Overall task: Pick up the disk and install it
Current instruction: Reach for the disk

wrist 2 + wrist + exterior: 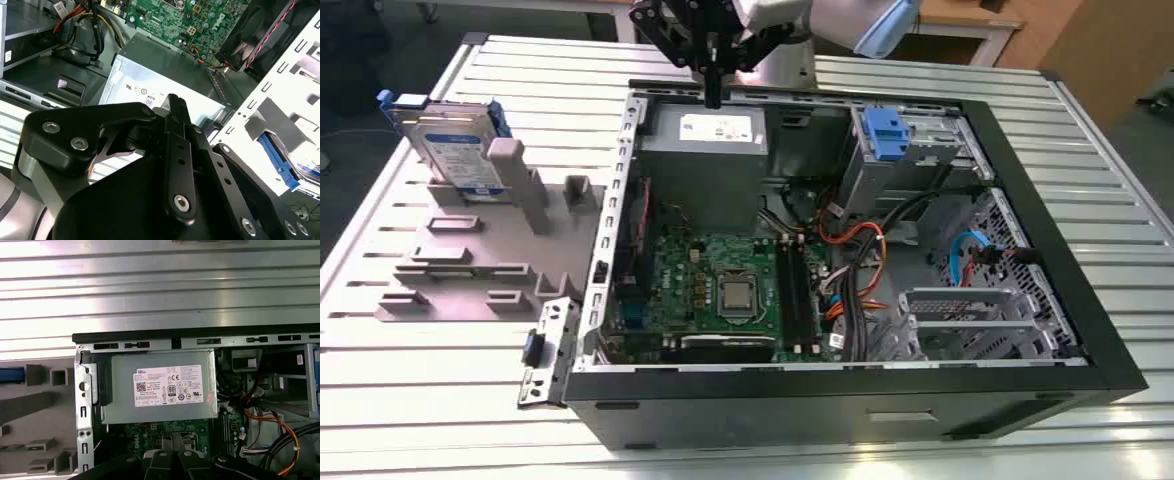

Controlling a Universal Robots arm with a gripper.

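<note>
Silver disk (458, 150): stands on edge at the exterior view's far left, blue rails along its sides, slotted into a holder.
Grey holder (467, 262): lies flat on the slatted metal table (400, 400), just beside the open computer case (854, 385).
Black gripper (714, 97): fingers together, nothing between them; hangs over the case's far rim, well apart from the disk.
Grey power supply (707, 140): white label on top, sits in the case's far corner, nearest the gripper; in the first wrist view (160, 387) it lies just inside the rim.
Green motherboard (720, 280): flat on the case floor, beside the power supply.
Grey drive bay (914, 140): blue latch, on the exterior view's right of the power supply.
</note>
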